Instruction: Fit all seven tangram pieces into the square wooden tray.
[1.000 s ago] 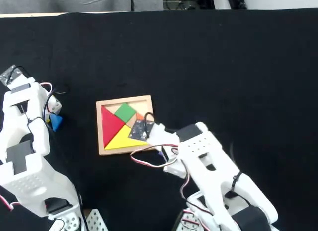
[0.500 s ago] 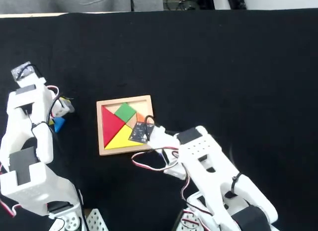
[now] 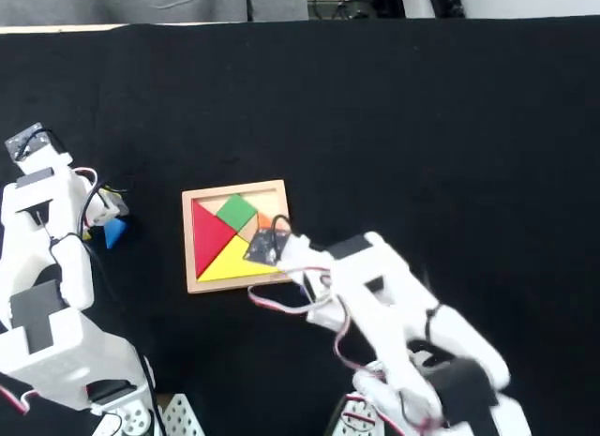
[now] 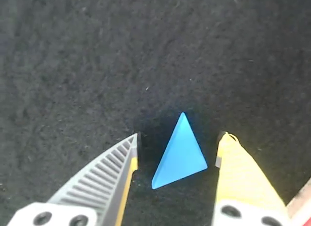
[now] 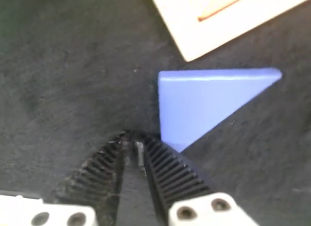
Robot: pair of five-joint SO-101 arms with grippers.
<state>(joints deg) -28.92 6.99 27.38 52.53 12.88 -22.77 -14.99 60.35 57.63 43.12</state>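
Note:
The square wooden tray (image 3: pixel 234 187) holds a red triangle (image 3: pixel 208 237), a green square (image 3: pixel 236 211), a yellow triangle (image 3: pixel 234 262) and a small orange piece (image 3: pixel 264 219). A blue triangle (image 3: pixel 114 232) lies flat on the cloth left of the tray. My left gripper (image 4: pixel 178 137) is open, with one finger on each side of this blue triangle (image 4: pixel 180 153). My right gripper (image 5: pixel 133 144) is shut on nothing, its tip against the edge of a pale violet triangle (image 5: pixel 204 102) lying just off the tray's corner (image 5: pixel 204 31). The right arm (image 3: pixel 375 277) hides the tray's near right corner.
Black cloth covers the whole table (image 3: pixel 422 127). Both arm bases stand along the near edge. The far half and the right side of the cloth hold no objects.
The left arm swung a little toward the tray and back again, and the blue triangle hardly shifted. The right arm's rear links moved left while its wrist stayed at the tray's corner.

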